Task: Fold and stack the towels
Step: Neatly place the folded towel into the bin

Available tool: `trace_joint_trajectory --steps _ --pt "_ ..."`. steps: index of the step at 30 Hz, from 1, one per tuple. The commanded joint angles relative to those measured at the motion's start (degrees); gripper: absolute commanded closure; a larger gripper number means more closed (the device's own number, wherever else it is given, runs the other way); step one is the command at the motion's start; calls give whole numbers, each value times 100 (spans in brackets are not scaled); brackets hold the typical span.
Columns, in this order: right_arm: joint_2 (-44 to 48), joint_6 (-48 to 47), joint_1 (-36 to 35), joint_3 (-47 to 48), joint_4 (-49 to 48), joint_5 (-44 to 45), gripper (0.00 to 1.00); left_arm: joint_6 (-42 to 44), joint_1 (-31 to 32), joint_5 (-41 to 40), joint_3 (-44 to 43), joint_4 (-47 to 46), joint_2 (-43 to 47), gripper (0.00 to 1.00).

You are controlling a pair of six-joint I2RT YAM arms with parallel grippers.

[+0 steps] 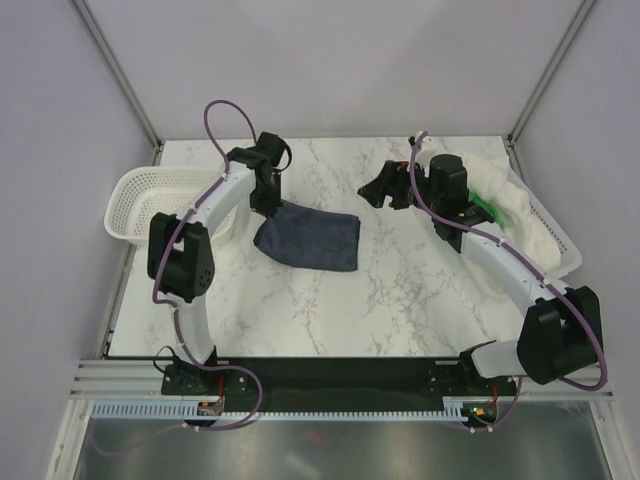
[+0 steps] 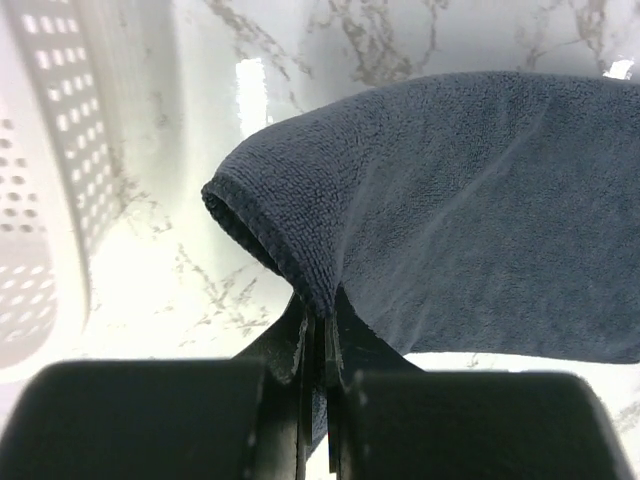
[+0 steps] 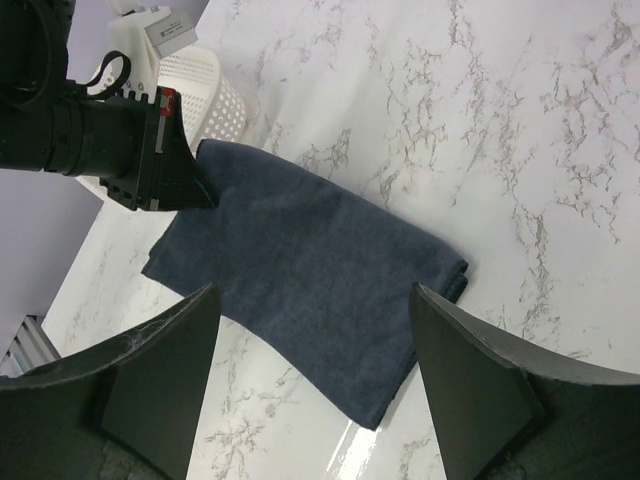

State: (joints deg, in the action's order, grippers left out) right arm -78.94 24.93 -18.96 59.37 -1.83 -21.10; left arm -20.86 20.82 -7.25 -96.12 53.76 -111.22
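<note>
Pinching navy towel (image 2: 450, 220) corner, left end effector (image 2: 322, 318) clamped shut, right end effector (image 3: 312, 300) open nearby

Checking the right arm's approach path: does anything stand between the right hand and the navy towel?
Nothing visible does. The right hand, open, hangs above the marble table just right of the navy towel, and its wrist view onto the cloth is unobstructed. The left hand pinches the towel's far left corner, away from that side.

I see the navy towel (image 1: 310, 240) folded mid-table, its left corner lifted, with the green towel (image 1: 487, 208) and white towel (image 1: 500, 180) bunched at the far right.
</note>
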Motion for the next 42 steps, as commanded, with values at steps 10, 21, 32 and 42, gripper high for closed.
trace_joint_trajectory --steps 10,21,32,42 --pt "265 -190 6 206 86 150 16 960 -271 -1727 -1734 1479 -347 98" --pt "186 -278 24 276 174 317 15 1550 -1018 -2543 -2693 1498 -892 98" --pt "212 -173 68 364 332 239 15 2077 -1589 -3608 -2500 400 -1376 98" --pt "370 -14 77 312 227 71 15 2420 -1994 -3828 -1806 -673 -1332 98"
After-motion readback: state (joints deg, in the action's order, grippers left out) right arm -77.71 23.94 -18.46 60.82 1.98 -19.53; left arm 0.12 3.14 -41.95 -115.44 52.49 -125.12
